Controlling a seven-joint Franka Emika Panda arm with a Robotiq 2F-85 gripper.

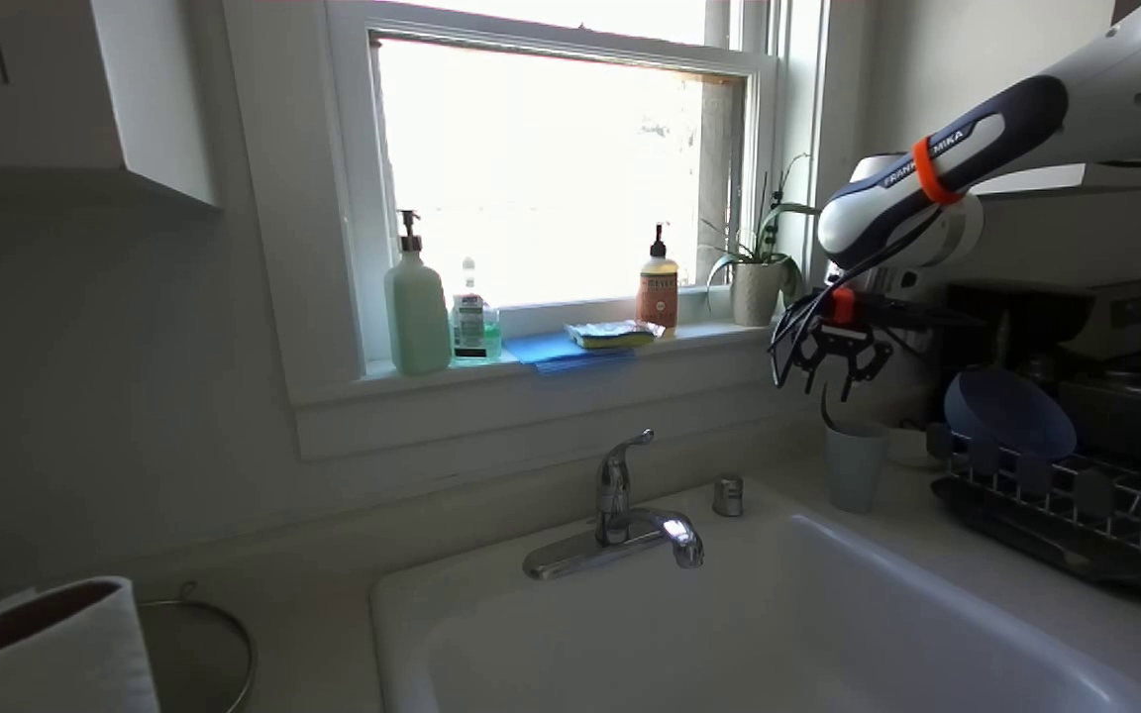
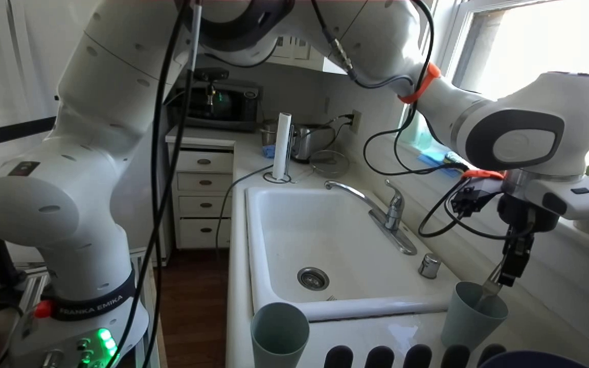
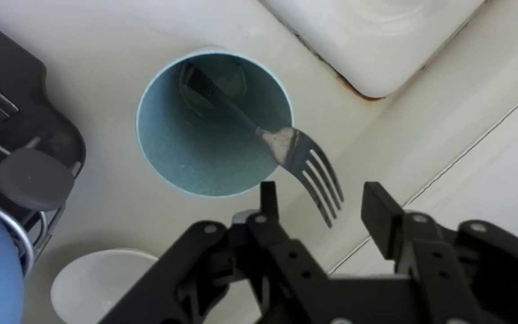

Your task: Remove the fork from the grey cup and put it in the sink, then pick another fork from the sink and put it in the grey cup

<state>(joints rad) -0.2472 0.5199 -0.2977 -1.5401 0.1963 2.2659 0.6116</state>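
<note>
From left to right in an exterior view: the sink [image 2: 294, 240], holding what looks like another fork [image 2: 331, 298], only its tines showing; then the grey cup [image 2: 471, 323] standing on the table [image 2: 358, 331], with the fork [image 3: 281, 144] leaning in it, handle down, head jutting past the rim. Furthest right is the tool [image 3: 319, 204], whose jaws the wrist view shows apart, one on each side of the tines, clamped on nothing. The fork looks like thin metal: light, stiff, probably slippery and apt to swivel. Taking hold low on the broad head, not at the tine tips, seems best, then lifting along the handle's slant, since the cup looks light enough to tip
</note>
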